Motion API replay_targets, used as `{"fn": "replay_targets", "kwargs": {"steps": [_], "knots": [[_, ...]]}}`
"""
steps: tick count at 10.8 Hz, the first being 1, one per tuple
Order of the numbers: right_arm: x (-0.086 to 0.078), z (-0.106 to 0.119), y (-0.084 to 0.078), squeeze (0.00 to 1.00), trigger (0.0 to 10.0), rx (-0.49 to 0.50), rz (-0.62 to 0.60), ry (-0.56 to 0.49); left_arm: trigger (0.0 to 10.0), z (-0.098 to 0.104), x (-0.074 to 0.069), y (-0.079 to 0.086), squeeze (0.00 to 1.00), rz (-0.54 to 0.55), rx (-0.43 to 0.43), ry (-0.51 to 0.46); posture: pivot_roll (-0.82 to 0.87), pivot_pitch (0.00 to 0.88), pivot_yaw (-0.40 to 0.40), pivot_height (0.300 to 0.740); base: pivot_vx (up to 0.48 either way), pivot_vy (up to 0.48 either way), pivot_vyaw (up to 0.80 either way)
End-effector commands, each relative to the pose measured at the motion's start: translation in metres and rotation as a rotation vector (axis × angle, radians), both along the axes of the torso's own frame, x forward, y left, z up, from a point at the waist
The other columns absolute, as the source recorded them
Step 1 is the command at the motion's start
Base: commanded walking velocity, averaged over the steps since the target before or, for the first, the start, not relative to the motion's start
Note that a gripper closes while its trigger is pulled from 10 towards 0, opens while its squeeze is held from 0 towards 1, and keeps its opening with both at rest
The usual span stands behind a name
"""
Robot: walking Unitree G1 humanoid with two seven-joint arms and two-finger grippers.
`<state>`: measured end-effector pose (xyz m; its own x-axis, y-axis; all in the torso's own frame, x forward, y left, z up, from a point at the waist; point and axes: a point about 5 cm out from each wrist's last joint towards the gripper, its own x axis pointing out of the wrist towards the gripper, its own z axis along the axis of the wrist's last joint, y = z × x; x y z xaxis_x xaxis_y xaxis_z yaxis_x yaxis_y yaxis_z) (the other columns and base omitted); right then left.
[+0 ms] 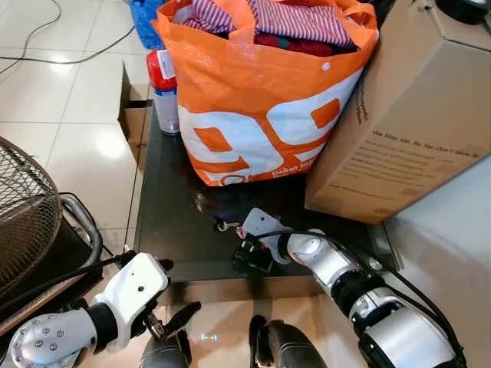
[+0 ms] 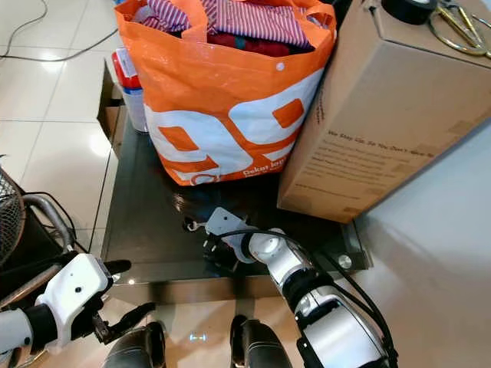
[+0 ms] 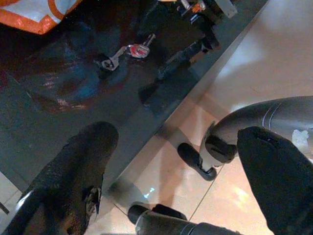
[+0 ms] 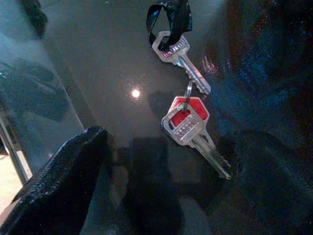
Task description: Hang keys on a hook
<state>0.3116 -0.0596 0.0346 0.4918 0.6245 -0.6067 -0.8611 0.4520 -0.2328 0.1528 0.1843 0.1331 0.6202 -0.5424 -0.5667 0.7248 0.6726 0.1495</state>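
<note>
A small bunch of keys point(image 4: 188, 112), two silver keys, one with a red head, on a ring with a black loop, lies flat on the dark glass table point(image 1: 173, 222). In the left eye view the keys point(image 1: 226, 226) rest near the table's front, just below the orange bag. My right gripper point(image 4: 171, 142) hovers open right over them, one finger on each side, touching nothing; in the left eye view the right gripper point(image 1: 255, 257) is just right of the keys. My left gripper point(image 1: 175, 290) stands open and empty in front of the table's front edge, over the floor.
An orange shopping bag point(image 1: 261, 115) full of clothes and a big cardboard box point(image 1: 406, 115) crowd the back of the table. A red-capped spray can point(image 1: 163, 92) stands at the back left. A fan grille point(image 1: 23, 215) is at my left, a small carton point(image 1: 132, 115) on the floor.
</note>
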Motion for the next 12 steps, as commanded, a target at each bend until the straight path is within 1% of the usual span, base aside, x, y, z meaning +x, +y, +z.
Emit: {"fn": "replay_targets", "kwargs": {"steps": [1,2,4,5,7,12], "knots": [[-0.002,-0.008,-0.010,0.00,5.5,-0.059,-0.028,0.023,10.0,0.002,-0.005,-0.004,0.00,-0.013,-0.006,0.001,-0.01,0.263,-0.140,0.740,0.000,0.000,0.00],[-0.002,-0.009,-0.011,0.00,3.6,-0.060,-0.037,0.025,10.0,0.002,-0.006,-0.005,0.00,-0.012,-0.007,0.003,0.00,0.263,-0.141,0.740,0.000,0.000,0.00],[-0.004,-0.010,-0.005,0.00,0.0,-0.031,-0.034,0.033,10.0,0.002,-0.008,-0.005,0.00,-0.008,-0.009,0.008,0.00,0.264,-0.144,0.740,0.000,0.000,0.00],[-0.007,-0.012,-0.002,0.00,0.0,-0.023,-0.031,0.045,10.0,0.002,-0.009,-0.006,0.00,-0.007,-0.011,0.012,0.00,0.264,-0.144,0.740,0.000,0.000,0.00],[-0.009,-0.014,0.000,0.00,0.0,-0.026,-0.020,0.058,10.0,0.002,-0.010,-0.005,0.00,-0.005,-0.009,0.015,0.00,0.263,-0.144,0.740,0.000,0.000,0.00],[-0.012,-0.019,-0.004,0.00,0.0,-0.028,-0.027,0.070,10.0,0.002,-0.010,-0.002,0.00,0.003,0.001,0.015,0.00,0.264,-0.143,0.740,0.000,0.000,0.00]]}}
